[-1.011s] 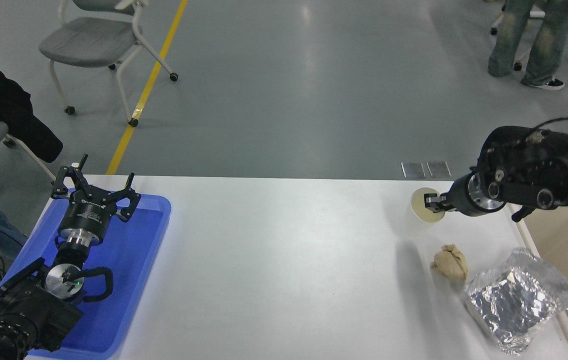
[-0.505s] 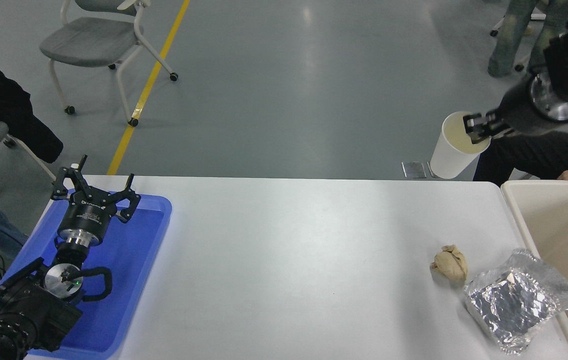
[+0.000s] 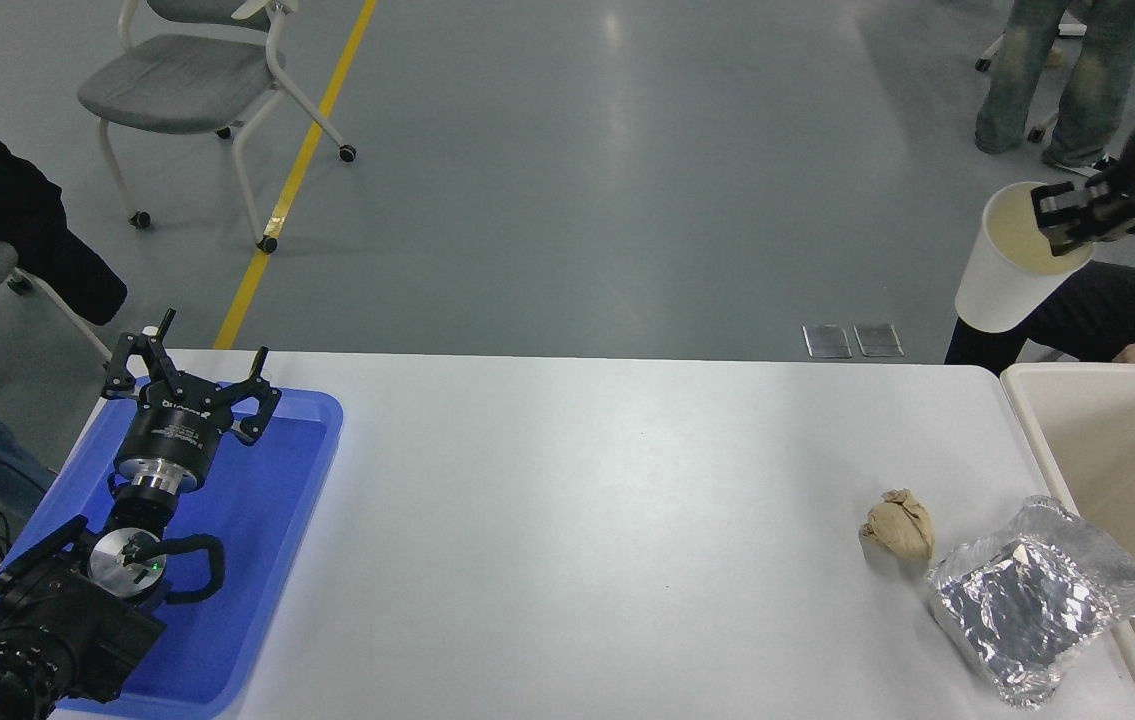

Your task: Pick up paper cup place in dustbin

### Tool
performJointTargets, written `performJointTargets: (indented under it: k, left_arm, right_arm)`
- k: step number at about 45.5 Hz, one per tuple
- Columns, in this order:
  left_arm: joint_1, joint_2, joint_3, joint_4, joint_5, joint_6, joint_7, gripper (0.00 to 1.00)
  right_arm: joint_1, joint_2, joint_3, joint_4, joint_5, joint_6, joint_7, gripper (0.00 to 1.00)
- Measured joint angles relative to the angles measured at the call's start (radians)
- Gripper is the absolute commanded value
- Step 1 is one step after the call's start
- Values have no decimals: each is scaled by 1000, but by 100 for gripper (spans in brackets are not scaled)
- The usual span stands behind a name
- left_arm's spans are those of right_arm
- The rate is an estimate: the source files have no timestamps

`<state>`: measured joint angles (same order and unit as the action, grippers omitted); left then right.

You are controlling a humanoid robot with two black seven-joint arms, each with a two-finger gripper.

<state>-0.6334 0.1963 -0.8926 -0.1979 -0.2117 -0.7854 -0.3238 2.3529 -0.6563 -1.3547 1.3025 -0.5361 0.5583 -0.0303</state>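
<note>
White tapered paper cup (image 3: 1012, 270), cream inside, rim pinched in right end effector (image 3: 1077, 215).

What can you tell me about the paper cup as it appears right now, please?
The paper cup is plain white outside and cream inside, tapered, with a round rim. It hangs in the air, tilted with its mouth towards the camera, gripped at the rim by the right gripper. It sits above the table's far right corner, short of the dustbin.
</note>
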Motion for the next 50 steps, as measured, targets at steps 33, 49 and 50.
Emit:
performJointTargets:
  k: [33, 49, 50]
  left_arm:
    - [0, -1, 0, 0, 0, 0, 0, 100]
    - [0, 0, 0, 0, 0, 0, 0, 100]
    - [0, 0, 0, 0, 0, 0, 0, 100]
  right_arm:
    - [-1008, -302, 622, -714, -157, -218, 35, 0]
    - [-1460, -95, 924, -1001, -101, -344, 56, 0]
    - [-1474, -85, 931, -1010, -95, -347, 57, 0]
